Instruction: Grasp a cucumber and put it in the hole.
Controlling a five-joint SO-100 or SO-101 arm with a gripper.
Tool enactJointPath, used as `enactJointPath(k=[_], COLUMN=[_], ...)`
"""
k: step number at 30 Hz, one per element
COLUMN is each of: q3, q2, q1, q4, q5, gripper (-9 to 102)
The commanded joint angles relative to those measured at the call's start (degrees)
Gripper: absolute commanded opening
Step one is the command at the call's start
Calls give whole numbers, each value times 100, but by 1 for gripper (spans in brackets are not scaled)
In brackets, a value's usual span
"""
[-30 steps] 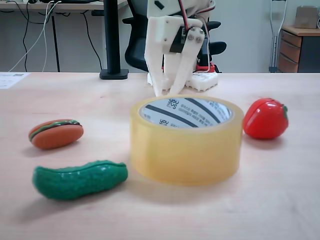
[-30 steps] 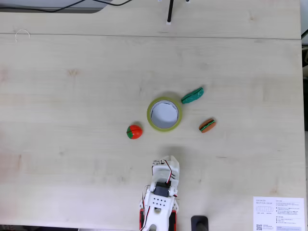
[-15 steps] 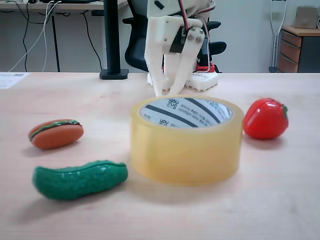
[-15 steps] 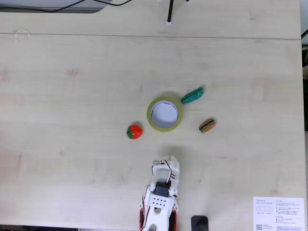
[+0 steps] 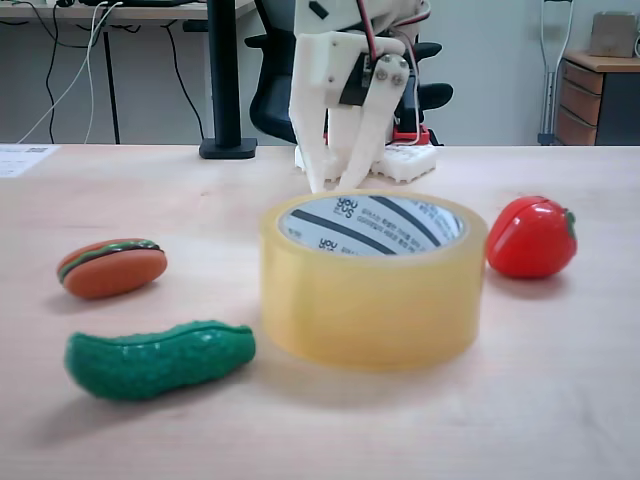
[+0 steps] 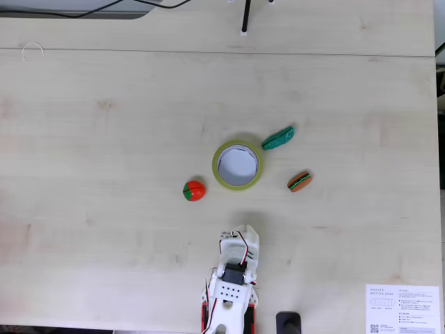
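Pale wooden bench, tape roll at its middle as the landmark. Inside the roll, the hole, ringed by a white core printed with black stripes and text; seen from above as a round opening with nothing in it. Cucumber lying flat on the bench just beside the roll, at its lower left in the low fixed view, one end close to the yellowish wall, touching or not impossible to say. From above, the same cucumber at the roll's upper right, tilted, its near end by the rim. Toy burger left of the roll and apart from it in the low view; to the lower right of the roll from above. Red tomato just right of the roll in the low view, lower left of it from above. White gripper behind the roll in the low view, fingers pointing down, tips nearly together with only a narrow gap, pinching nothing. From above, gripper below the roll, clear of it and of all three toys.
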Motion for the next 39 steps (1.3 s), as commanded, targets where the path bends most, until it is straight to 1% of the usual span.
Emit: enactJointPath(k=[1,22,30,39], q3=[-44,-44,-44,-44], q2=[18,18,18,18], q1=[-53,-53,-53,-53], q4=[167,167,-378,-439], q5=[-26,-26,-26,-26], gripper=[0,0,3,4])
